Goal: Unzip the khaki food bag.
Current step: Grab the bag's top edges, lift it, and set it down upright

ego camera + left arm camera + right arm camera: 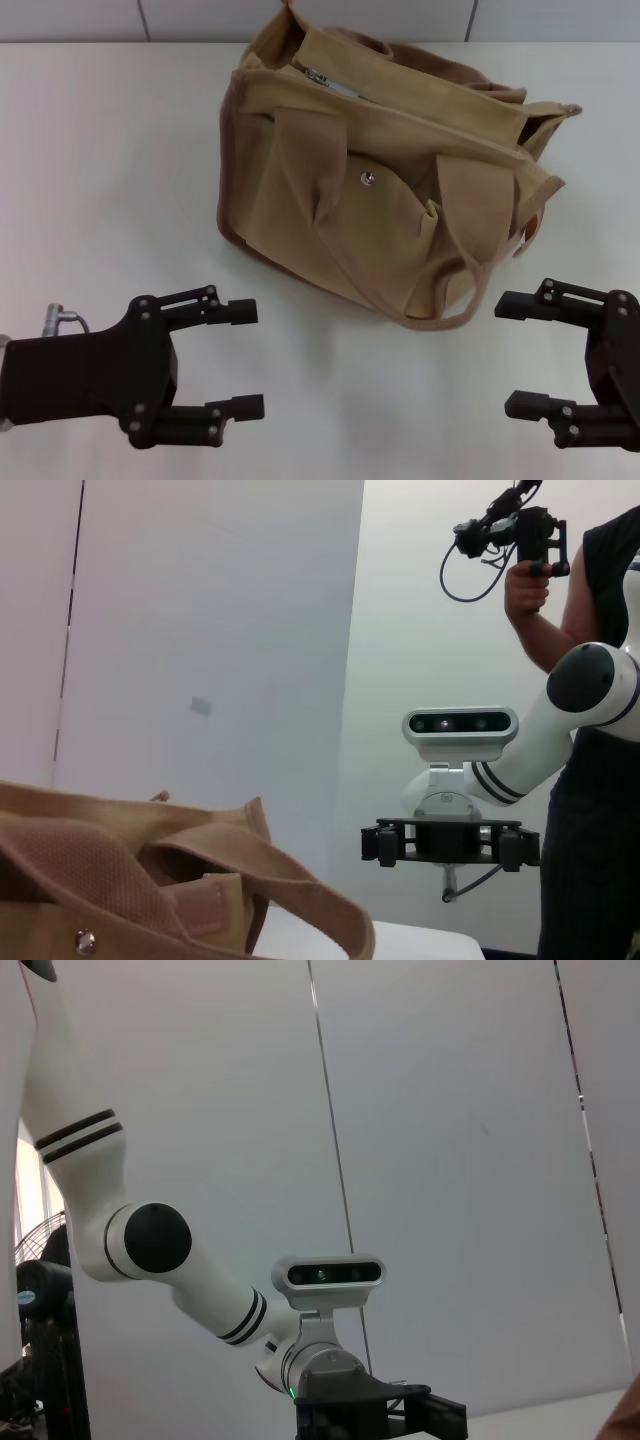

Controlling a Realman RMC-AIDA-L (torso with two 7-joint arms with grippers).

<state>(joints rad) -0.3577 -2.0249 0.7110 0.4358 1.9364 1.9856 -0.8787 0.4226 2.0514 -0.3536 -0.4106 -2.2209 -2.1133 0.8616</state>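
Black claws (248, 358) (512, 355) agape nr boxy tan canvas bag (385, 170).

Two black grippers, left gripper (245, 360) and right gripper (520, 355), each with bolted linkage jaws and silver screws. Glossy white arm segments (215, 1295) with black joint caps and paired black bands. Grey wrist camera bar (460, 723); metal connector with cable at left wrist (58, 318).

The khaki food bag (395, 170) sits on the table (110, 170) in the upper centre of the head view. The left gripper (245, 360) lies lower left, the right gripper (512, 355) lower right, both apart from it.
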